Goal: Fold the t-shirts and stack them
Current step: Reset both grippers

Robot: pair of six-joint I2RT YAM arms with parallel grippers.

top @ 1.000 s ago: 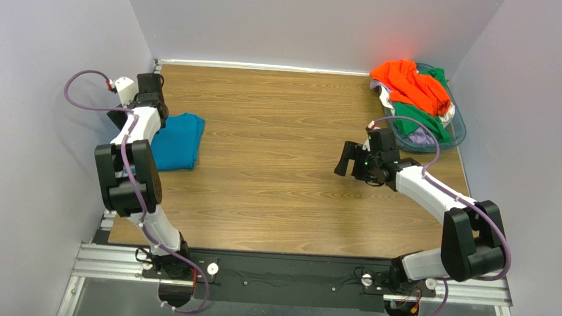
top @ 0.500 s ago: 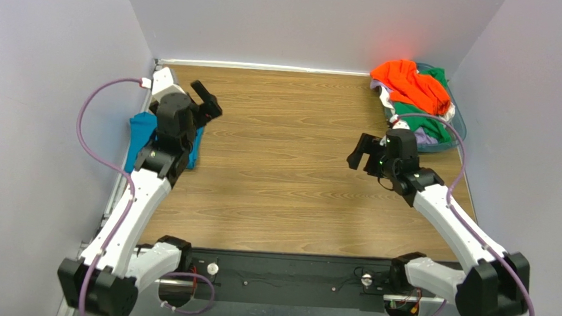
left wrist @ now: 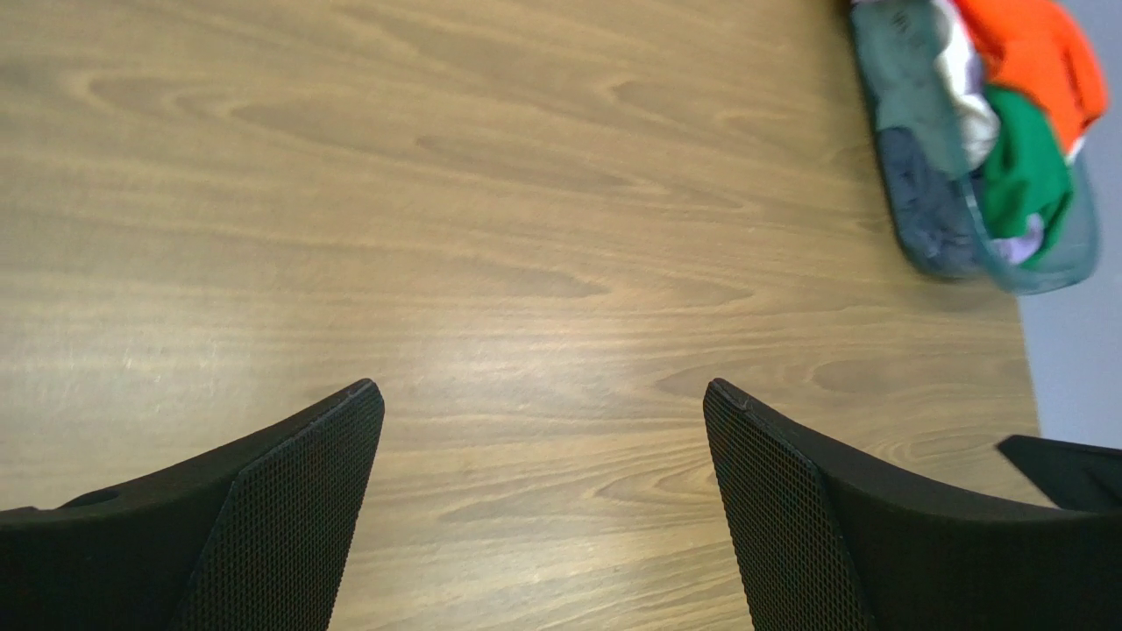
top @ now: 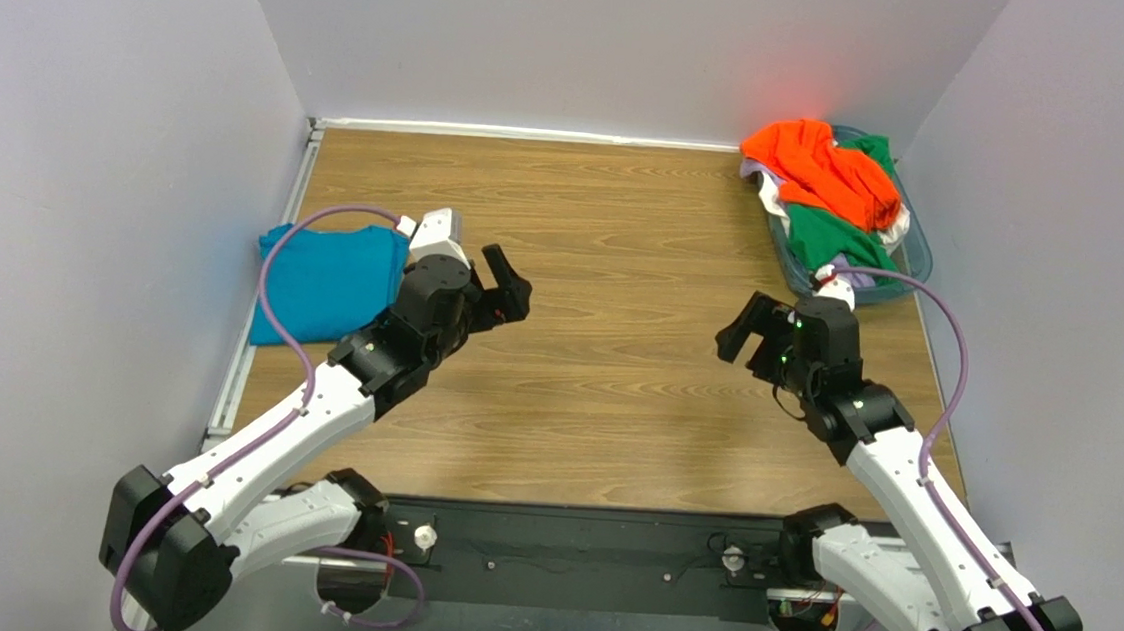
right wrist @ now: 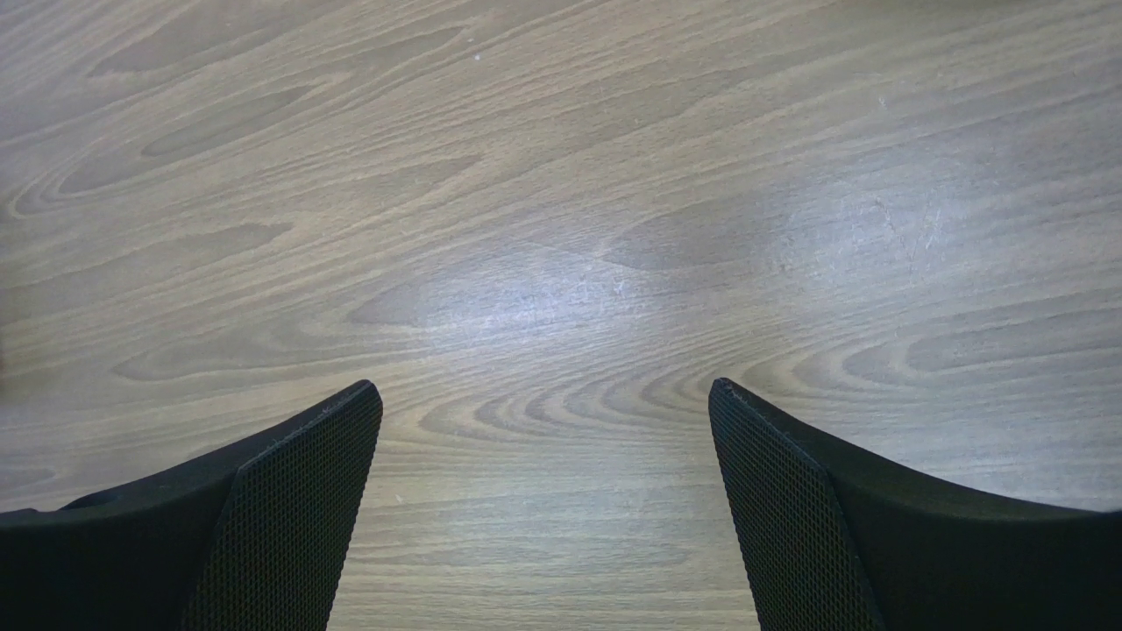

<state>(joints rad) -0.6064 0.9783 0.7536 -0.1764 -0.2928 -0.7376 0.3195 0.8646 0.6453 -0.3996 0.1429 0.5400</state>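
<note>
A folded teal-blue t-shirt [top: 327,281] lies at the table's left edge. An orange t-shirt [top: 821,168], a green one [top: 848,242] and a pale one [top: 838,282] are heaped in the basket at the back right; they also show in the left wrist view [left wrist: 1026,79]. My left gripper [top: 507,284] is open and empty over bare wood, just right of the teal shirt. My right gripper [top: 749,331] is open and empty over bare wood, in front of the basket. Both wrist views show wide-apart fingers [left wrist: 283,506] [right wrist: 283,506] with only wood between them.
A clear bluish plastic basket [top: 912,258] stands at the back right corner, also in the left wrist view [left wrist: 1041,270]. Grey walls close the table on the left, back and right. The wooden table [top: 592,393] lies between the two grippers.
My left arm has swung off the teal shirt, forward and right toward the table's middle. My right arm has drawn back to the right and toward the near edge. The teal shirt now lies uncovered.
</note>
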